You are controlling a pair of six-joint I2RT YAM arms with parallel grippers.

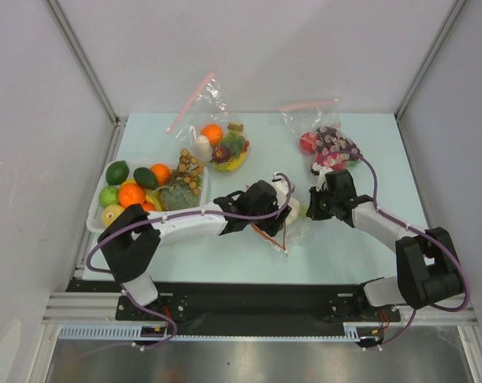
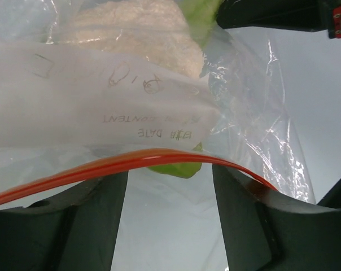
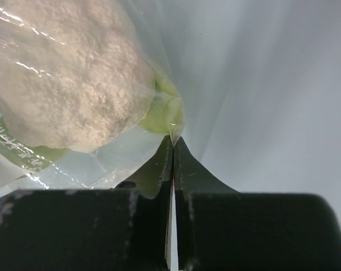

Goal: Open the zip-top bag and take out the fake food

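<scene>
Out in the middle, the right gripper (image 3: 172, 141) is pinching the zip-top bag (image 3: 125, 161) tight-jawed, while only the left wrist view is showing the left gripper (image 2: 170, 180) gaping at its red rim (image 2: 103, 168).

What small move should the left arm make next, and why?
Probably ease the left end effector forward past the red-orange zip rim toward the pale leafy head. Its jaws stand open at the rim, the head lies inside the zip-top bag, and the right end effector is shut on the film.
</scene>
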